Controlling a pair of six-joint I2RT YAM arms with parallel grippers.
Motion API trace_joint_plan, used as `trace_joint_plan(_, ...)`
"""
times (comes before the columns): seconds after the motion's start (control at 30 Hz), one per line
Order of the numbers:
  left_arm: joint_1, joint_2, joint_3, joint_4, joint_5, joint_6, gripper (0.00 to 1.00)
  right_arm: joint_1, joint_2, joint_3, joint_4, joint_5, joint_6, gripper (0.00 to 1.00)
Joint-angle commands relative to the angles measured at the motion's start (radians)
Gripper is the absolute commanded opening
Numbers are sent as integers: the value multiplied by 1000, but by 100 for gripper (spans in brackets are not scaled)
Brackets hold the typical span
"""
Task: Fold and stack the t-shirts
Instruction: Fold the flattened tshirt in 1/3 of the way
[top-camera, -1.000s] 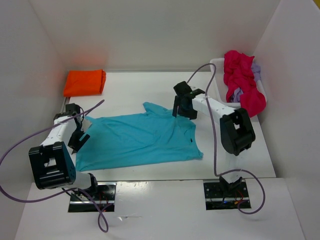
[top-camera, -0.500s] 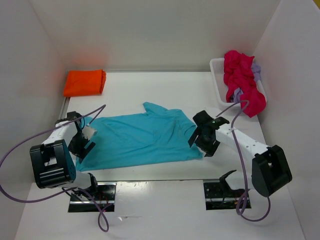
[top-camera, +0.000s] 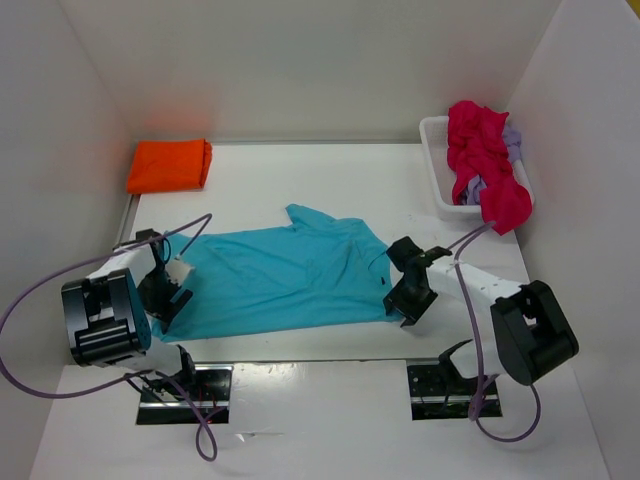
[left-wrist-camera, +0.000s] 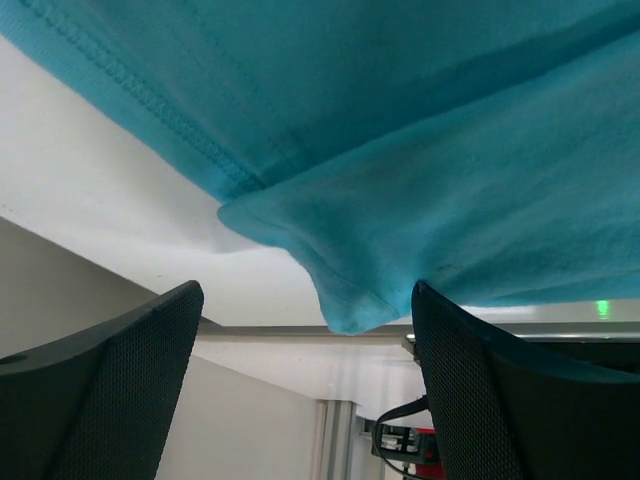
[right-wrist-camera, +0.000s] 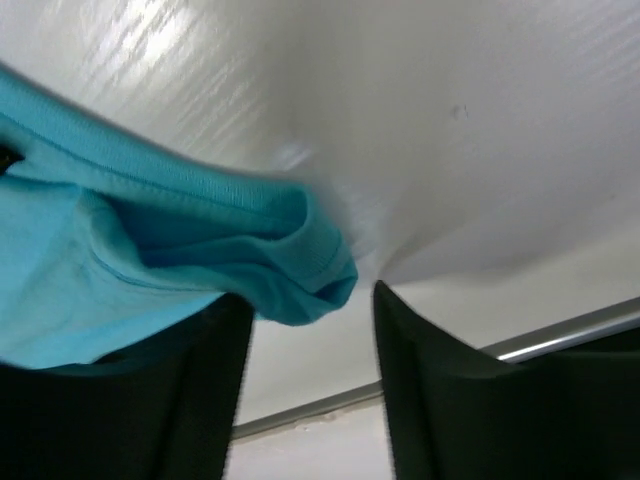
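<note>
A teal t-shirt (top-camera: 285, 280) lies spread flat in the middle of the table. My left gripper (top-camera: 165, 292) is at its near left corner, open. In the left wrist view the shirt's corner (left-wrist-camera: 350, 290) hangs between the wide-apart fingers (left-wrist-camera: 110, 390) of the left gripper (left-wrist-camera: 305, 300). My right gripper (top-camera: 407, 300) is at the shirt's near right corner, open. In the right wrist view a bunched corner (right-wrist-camera: 300, 265) sits between the fingers (right-wrist-camera: 440, 400) of the right gripper (right-wrist-camera: 310, 300). A folded orange t-shirt (top-camera: 168, 165) lies at the back left.
A white basket (top-camera: 437, 170) at the back right holds a heap of red clothes (top-camera: 485, 165) and some lavender cloth (top-camera: 512, 140). White walls close in the table on three sides. The table's near edge runs just in front of both grippers.
My right arm swung from the shirt's far right part down to its near right corner. My left gripper slid toward the near left corner. The shirt's right edge has bunched slightly.
</note>
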Motion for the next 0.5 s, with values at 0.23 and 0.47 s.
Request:
trace_joint_plan(0.23, 26, 145, 26, 34, 61, 13, 61, -34, 133, 29, 65, 59, -7, 16)
trace_joint_plan(0.47, 26, 145, 66, 11, 116, 15, 27, -34, 142, 29, 64, 50, -16, 0)
